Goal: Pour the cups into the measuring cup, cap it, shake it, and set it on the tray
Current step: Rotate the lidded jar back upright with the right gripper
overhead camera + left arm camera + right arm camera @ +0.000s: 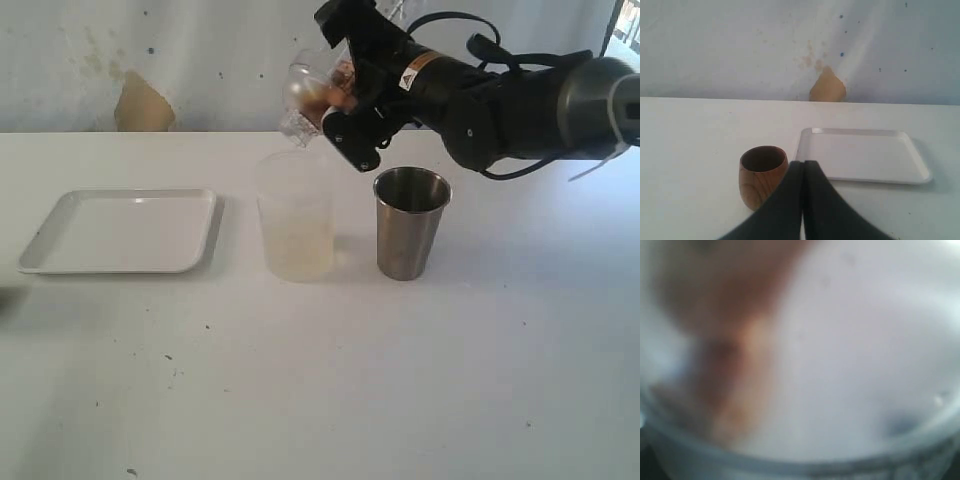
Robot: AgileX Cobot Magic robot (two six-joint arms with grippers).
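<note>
Above the middle of the bench (350,390), in the exterior view, the right hand (338,98) grips a clear plastic vessel that I take for one of the cups to be poured. It is held high and tipped well over, with something brownish inside. The frosted measuring cup (295,215) stands upright below it, the steel tumbler (411,222) is just beside that, and the tray (120,232) lies well off to the left. In the left wrist view the left hand (803,164) has its fingers pressed together on nothing, well above the bench. The wooden cup (763,175) stands upright near the tray's corner, its inside dark and seemingly empty. The right wrist view is a blur of clear wall, curved rim and a brown smear, too close to read. With the clear cup tipped over the frosted one, this looks like a pour. It wants a firm squeeze, a steady tilt, the mouth kept over the measuring cup, and room enough above the frosted cup and steel tumbler not to knock them.
</note>
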